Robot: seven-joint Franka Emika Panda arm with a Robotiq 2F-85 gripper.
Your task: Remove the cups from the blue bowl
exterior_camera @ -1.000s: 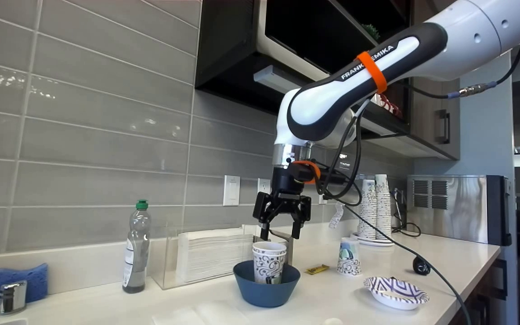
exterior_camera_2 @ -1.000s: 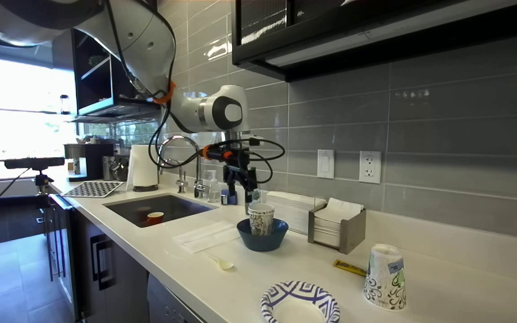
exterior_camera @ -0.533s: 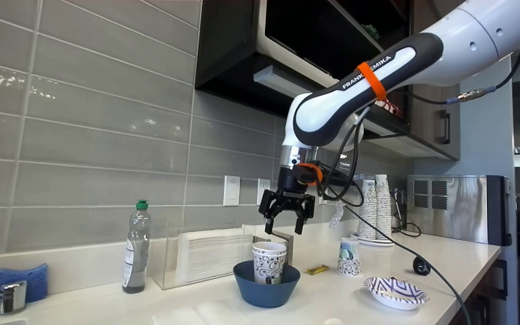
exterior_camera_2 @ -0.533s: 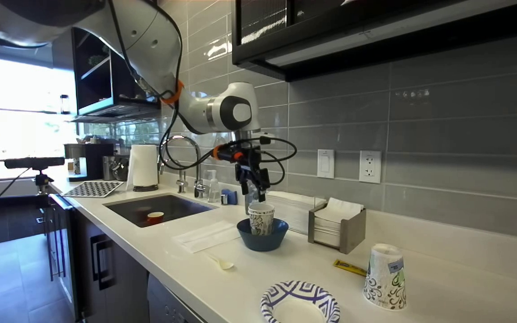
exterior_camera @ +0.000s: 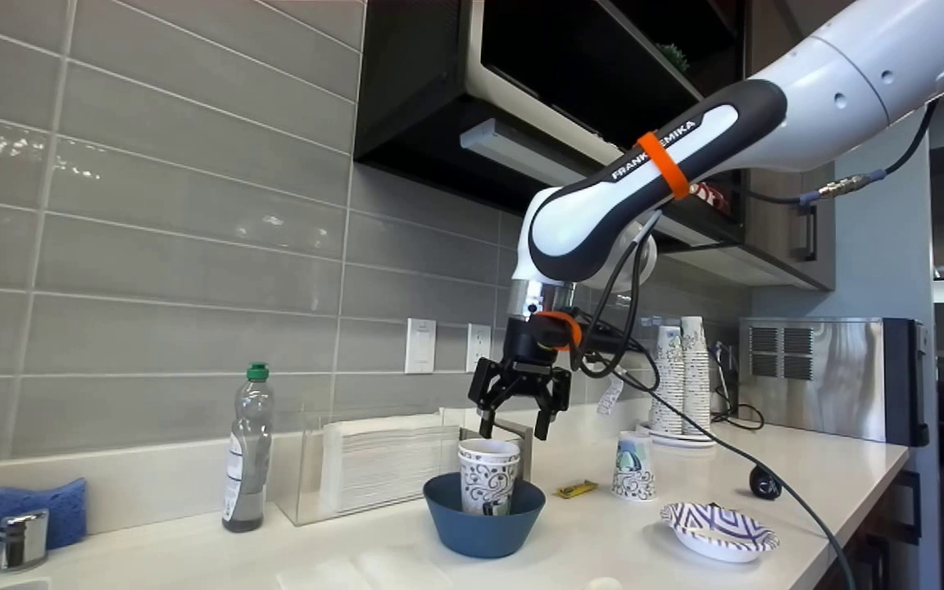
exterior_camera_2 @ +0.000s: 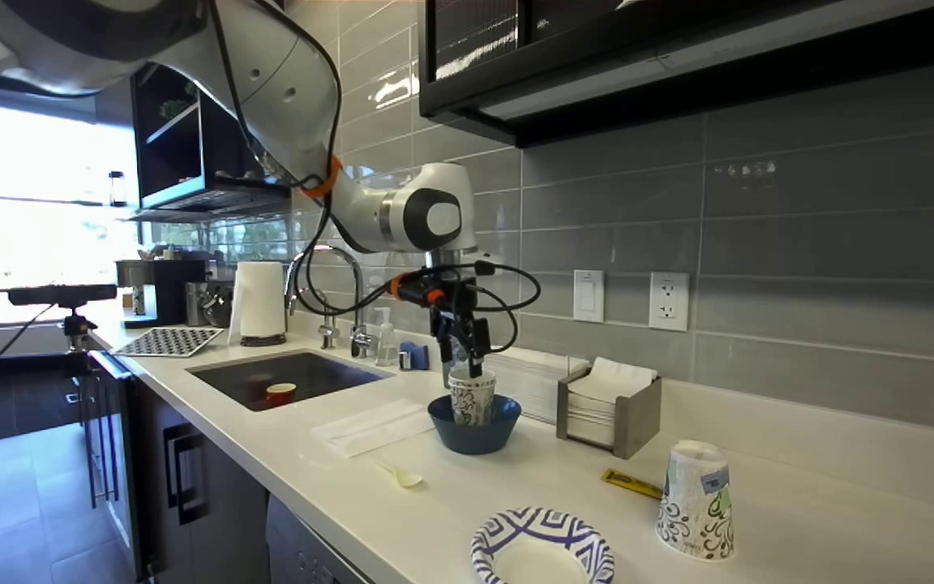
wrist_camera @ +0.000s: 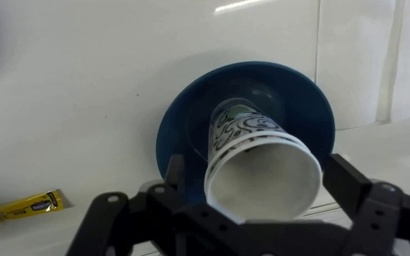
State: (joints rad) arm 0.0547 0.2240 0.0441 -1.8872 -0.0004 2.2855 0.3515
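Note:
Nested white cups with printed swirls stand upright, slightly off centre, in the blue bowl; the cups [exterior_camera: 488,485] [exterior_camera_2: 472,401] and bowl [exterior_camera: 482,537] [exterior_camera_2: 475,442] show in both exterior views. My gripper [exterior_camera: 514,433] points down just above the cups, open and empty. In the wrist view, the cups [wrist_camera: 246,124] open toward the camera, with two rims visible. The gripper [wrist_camera: 256,169] has one finger on each side of the rims, a wider gap on the left than on the right. The bowl [wrist_camera: 297,96] lies below. Contact between finger and cup cannot be told.
An upside-down cup [exterior_camera: 633,469], a yellow packet [exterior_camera: 576,489] and a patterned dish [exterior_camera: 719,533] are on the counter. A napkin holder [exterior_camera_2: 613,414] stands behind the bowl. A clear bottle [exterior_camera: 249,459], a spoon [exterior_camera_2: 399,475] and the sink [exterior_camera_2: 289,377] are nearby.
My gripper first rose slightly and shifted toward the napkin holder and yellow packet side, then came down toward the cups. The cups and bowl have not moved. The fingers stayed open.

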